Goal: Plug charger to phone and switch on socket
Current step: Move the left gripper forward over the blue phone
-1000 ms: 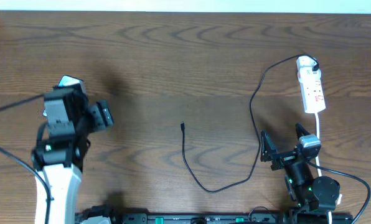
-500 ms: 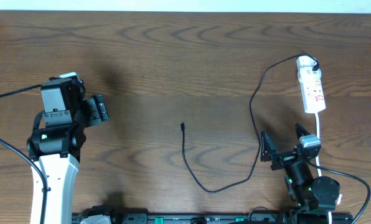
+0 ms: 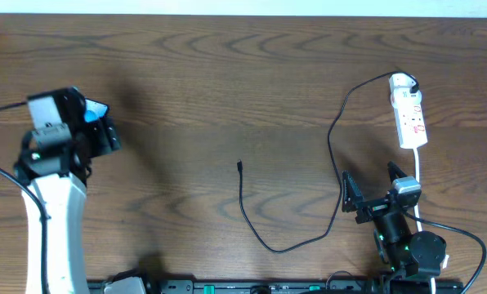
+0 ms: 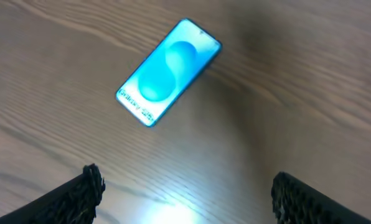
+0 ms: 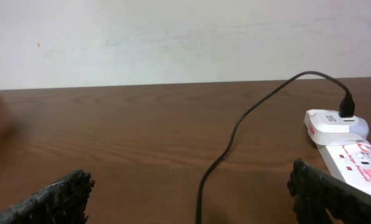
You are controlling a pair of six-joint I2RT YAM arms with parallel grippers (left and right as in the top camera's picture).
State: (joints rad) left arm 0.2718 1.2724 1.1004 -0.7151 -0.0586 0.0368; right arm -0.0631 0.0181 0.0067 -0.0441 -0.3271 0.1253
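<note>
The phone (image 4: pixel 169 71), lit blue with dark text at its near end, lies flat and aslant on the wood ahead of my left gripper (image 4: pixel 185 202), which is open and empty. In the overhead view only a blue corner of the phone (image 3: pixel 97 109) shows beside the left gripper (image 3: pixel 106 137). The charger cable (image 3: pixel 242 196) curves across the table; its free plug (image 3: pixel 239 166) lies loose mid-table, its other end at the top of the socket (image 3: pixel 408 114). My right gripper (image 3: pixel 371 186) is open and empty below the socket. The cable (image 5: pixel 235 127) runs past the left of its fingers (image 5: pixel 188 193) toward the socket (image 5: pixel 353 155).
A thick white cord (image 3: pixel 417 175) runs from the socket down past the right arm. A white adapter (image 5: pixel 328 121) sits at the socket's far end. A pale wall (image 5: pixel 173 37) stands behind the table's far edge.
My left arm has swung left and slightly toward the far edge, and a bit more of the phone's blue screen shows. The right arm, cable and socket have not moved.
</note>
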